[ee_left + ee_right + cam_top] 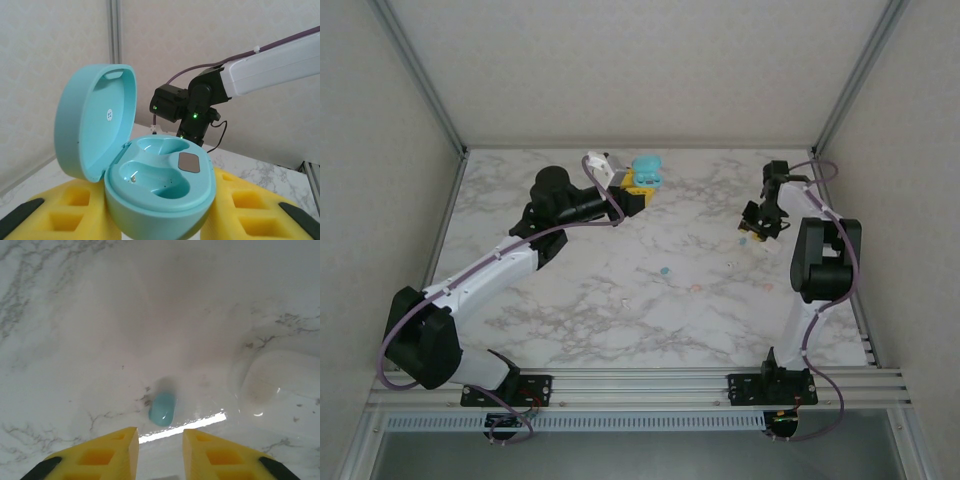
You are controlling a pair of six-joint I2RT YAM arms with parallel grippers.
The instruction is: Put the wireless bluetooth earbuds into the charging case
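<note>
My left gripper (638, 190) is shut on the teal charging case (647, 170), held off the table at the back. In the left wrist view the case (160, 185) sits between my yellow fingers (60, 210) with its lid up and both wells empty. My right gripper (752, 225) hangs low over the table at the right. A teal earbud (163, 409) lies on the marble just beyond its yellow fingertips (117, 442). My right gripper (160, 437) has a narrow gap between its jaws, with nothing in it. The same earbud (743, 239) lies beside the gripper in the top view.
More small pieces lie mid-table: a teal one (665, 270), two pale pink ones (696, 288) (767, 287) and a small white piece (730, 263). A pale rounded shape (280, 385) lies to the right of the earbud. Frame posts and walls bound the table.
</note>
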